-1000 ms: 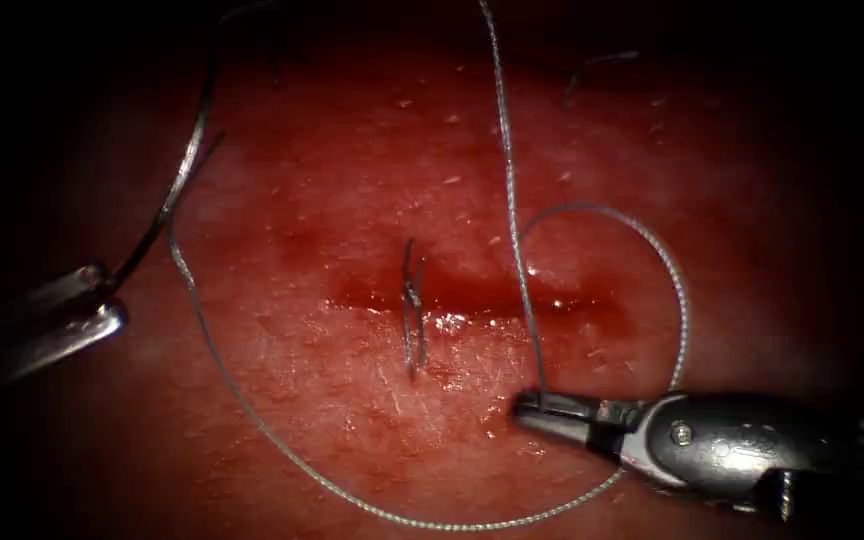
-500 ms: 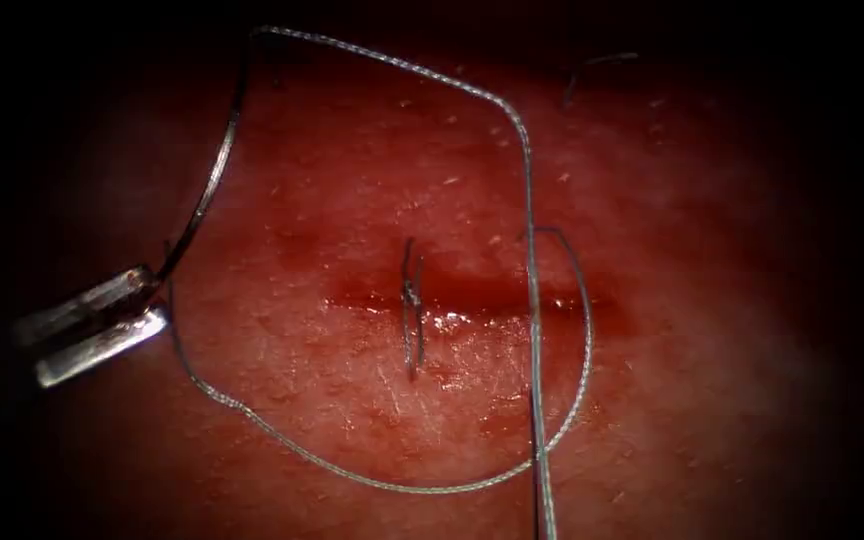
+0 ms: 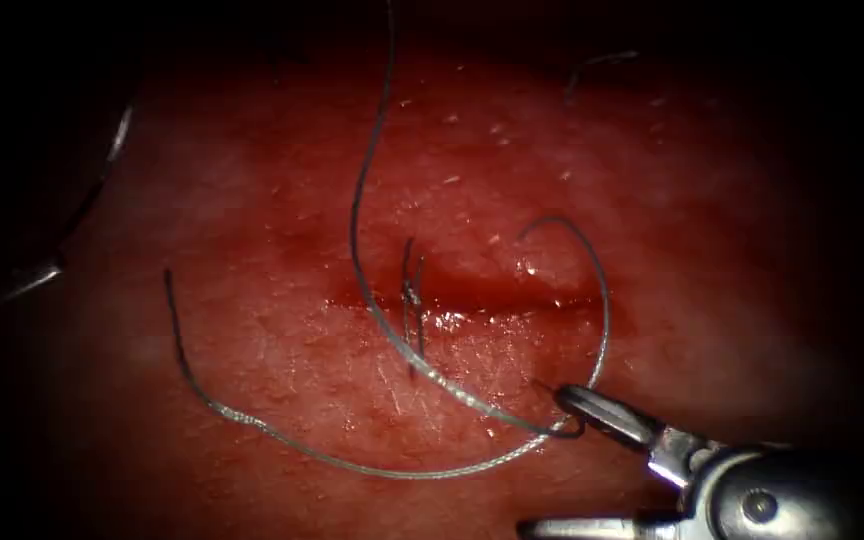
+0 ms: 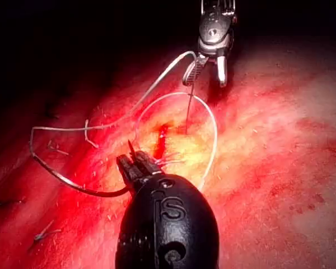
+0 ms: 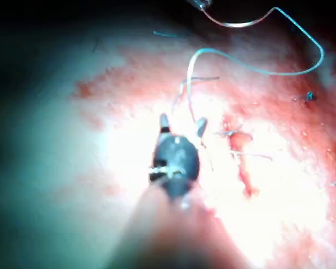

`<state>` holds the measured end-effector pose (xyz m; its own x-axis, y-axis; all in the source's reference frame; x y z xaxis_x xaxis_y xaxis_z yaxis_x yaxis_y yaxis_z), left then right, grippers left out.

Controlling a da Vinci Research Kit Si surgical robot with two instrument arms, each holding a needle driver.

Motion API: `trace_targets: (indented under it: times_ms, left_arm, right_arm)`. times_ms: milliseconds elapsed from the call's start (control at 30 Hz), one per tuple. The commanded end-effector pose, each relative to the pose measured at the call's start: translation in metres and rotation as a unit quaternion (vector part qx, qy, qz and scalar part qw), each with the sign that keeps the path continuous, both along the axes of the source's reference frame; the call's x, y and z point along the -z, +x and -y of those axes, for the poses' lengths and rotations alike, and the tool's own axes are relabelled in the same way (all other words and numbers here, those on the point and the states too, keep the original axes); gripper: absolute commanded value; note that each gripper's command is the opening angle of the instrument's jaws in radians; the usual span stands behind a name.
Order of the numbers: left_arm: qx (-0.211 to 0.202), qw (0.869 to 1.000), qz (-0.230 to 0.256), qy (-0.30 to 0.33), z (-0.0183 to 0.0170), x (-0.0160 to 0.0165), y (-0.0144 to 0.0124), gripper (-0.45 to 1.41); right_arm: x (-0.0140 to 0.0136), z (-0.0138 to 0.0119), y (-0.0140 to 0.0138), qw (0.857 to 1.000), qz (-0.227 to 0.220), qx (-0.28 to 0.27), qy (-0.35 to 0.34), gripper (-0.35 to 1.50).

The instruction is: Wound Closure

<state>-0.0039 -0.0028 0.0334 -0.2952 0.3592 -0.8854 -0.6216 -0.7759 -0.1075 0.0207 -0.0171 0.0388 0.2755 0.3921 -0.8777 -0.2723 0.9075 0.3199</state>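
At the far left edge of the endoscope view, well left of the cut (image 3: 472,300), my left tool (image 3: 30,278) is shut on the curved needle (image 3: 117,135) near one end. The needle is clear of the tissue (image 3: 282,180). The left wrist view shows the same grip: left tool (image 4: 135,167), needle (image 4: 67,180). My right tool (image 3: 543,462) stands open just below the cut's right end, holding nothing. Thread (image 3: 357,220) runs past its upper jaw and loops over the cut. The right tool (image 5: 182,124) also appears spread, as does the right tool (image 4: 206,78).
One finished stitch (image 3: 412,310) with short cut ends crosses the cut near its left part. Red fluid glistens along the cut. A long slack arc of thread (image 3: 282,435) lies on the tissue below and left of the stitch.
The right tool held the thread a second ago, dropped out of view, and is back with its jaws open and the thread released. The left tool carried the needle further left.
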Motion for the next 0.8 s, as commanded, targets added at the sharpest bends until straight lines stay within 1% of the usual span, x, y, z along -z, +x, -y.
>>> trace_targets:
  times_ms: [33,133,167,200,233,267,333,433,500,533,633,733,800]
  left_arm:
    - [0.004,1.000,0.002,0.002,-0.0001,-0.0006,-0.0003,-0.45]
    - [0.005,1.000,-0.001,0.002,0.0000,-0.0007,-0.0001,-0.45]
    - [0.006,1.000,-0.001,0.002,0.0000,-0.0007,-0.0003,-0.45]
    - [0.006,1.000,-0.001,0.002,0.0000,-0.0007,-0.0003,-0.45]
    - [0.007,1.000,-0.002,0.002,0.0001,-0.0006,-0.0005,-0.45]
    - [0.007,1.000,-0.003,0.002,0.0001,-0.0006,-0.0006,-0.45]
    - [0.008,1.000,-0.003,0.002,0.0001,-0.0005,-0.0007,-0.45]
    - [0.008,1.000,-0.003,0.001,0.0002,-0.0005,-0.0007,-0.45]
    - [0.008,1.000,-0.004,0.001,0.0002,-0.0005,-0.0007,-0.45]
    - [0.008,1.000,-0.004,0.001,0.0002,-0.0005,-0.0007,-0.45]
    - [0.008,1.000,-0.003,0.001,0.0002,-0.0005,-0.0007,-0.45]
    - [0.008,1.000,-0.004,0.001,0.0001,-0.0005,-0.0007,-0.45]
    - [0.008,1.000,-0.004,0.001,0.0002,-0.0005,-0.0007,-0.45]
  right_arm:
    - [-0.0013,-0.0003,0.0004,1.000,0.005,-0.005,0.001,0.94]
    - [-0.0026,-0.0012,0.0007,1.000,0.012,-0.012,-0.001,0.86]
    - [-0.0034,-0.0016,0.0010,1.000,0.022,-0.020,-0.003,0.81]
    - [-0.0034,-0.0016,0.0010,1.000,0.022,-0.020,-0.003,0.81]
    - [-0.0039,-0.0020,0.0015,0.999,0.028,-0.024,-0.006,0.71]
    - [-0.0041,-0.0022,0.0017,0.999,0.029,-0.028,-0.001,0.66]
    - [-0.0046,-0.0025,0.0029,0.998,0.035,-0.038,0.023,0.42]
    - [-0.0048,-0.0025,0.0036,0.997,0.063,-0.039,0.031,0.22]
    - [-0.0056,-0.0023,0.0037,0.995,0.091,-0.034,0.035,0.17]
    - [-0.0059,-0.0020,0.0036,0.994,0.098,-0.031,0.036,0.19]
    - [-0.0068,-0.0009,0.0030,0.993,0.107,-0.024,0.032,0.20]
    - [-0.0081,0.0004,0.0024,0.992,0.125,-0.013,0.031,0.10]
    - [-0.0087,0.0007,0.0020,0.990,0.135,-0.014,0.030,0.14]
